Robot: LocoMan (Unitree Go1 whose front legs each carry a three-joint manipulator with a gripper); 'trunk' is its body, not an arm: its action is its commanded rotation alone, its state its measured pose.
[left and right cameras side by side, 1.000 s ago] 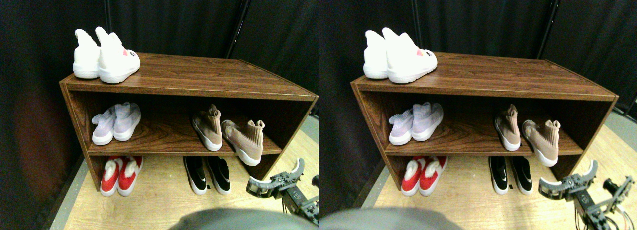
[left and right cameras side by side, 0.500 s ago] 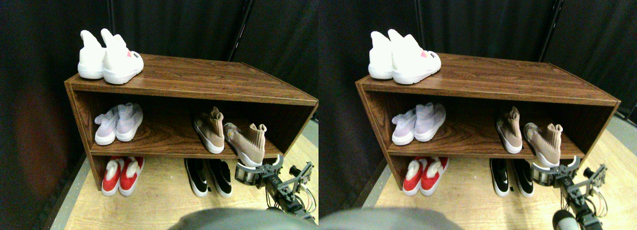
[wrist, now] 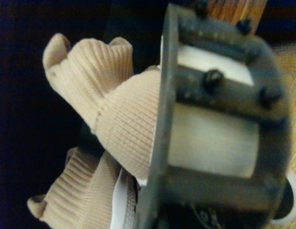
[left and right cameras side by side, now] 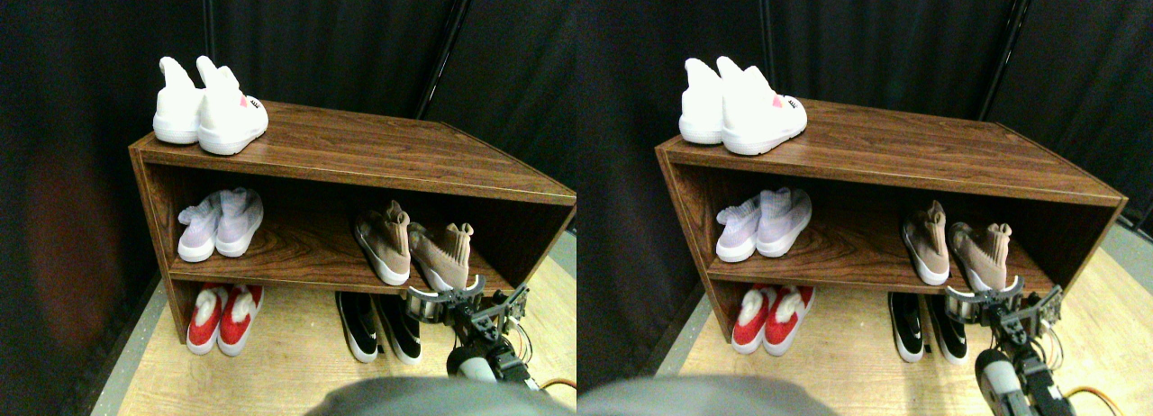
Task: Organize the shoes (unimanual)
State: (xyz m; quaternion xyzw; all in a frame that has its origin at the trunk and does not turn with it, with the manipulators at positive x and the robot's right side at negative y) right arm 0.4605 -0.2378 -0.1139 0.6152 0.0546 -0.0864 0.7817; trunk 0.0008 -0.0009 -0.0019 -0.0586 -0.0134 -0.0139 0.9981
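Observation:
A pair of tan knit shoes with white soles stands on the right of the middle shelf (left and right cameras side by side: 297, 254). The left tan shoe (left and right cameras side by side: 383, 240) points forward. The right tan shoe (left and right cameras side by side: 443, 251) lies close beside it, its toe at the shelf's front edge. My right gripper (left and right cameras side by side: 443, 299) is at that toe, open, with a jaw on either side of it. In the wrist view the jaw frame lies against the white sole of the right tan shoe (wrist: 119, 124), with the other tan shoe (wrist: 76, 195) beyond it. A black pair (left and right cameras side by side: 378, 324) sits on the floor under the shelf.
A white pair (left and right cameras side by side: 212, 110) stands on the top board at the left. A lavender pair (left and right cameras side by side: 221, 225) is on the middle shelf's left and a red pair (left and right cameras side by side: 221, 315) lies below it on the floor. Dark curtains hang behind the wooden rack.
The camera has shifted. My gripper has moved up and left from the floor area to the right tan shoe's toe. That shoe now stands straighter and nearer its mate.

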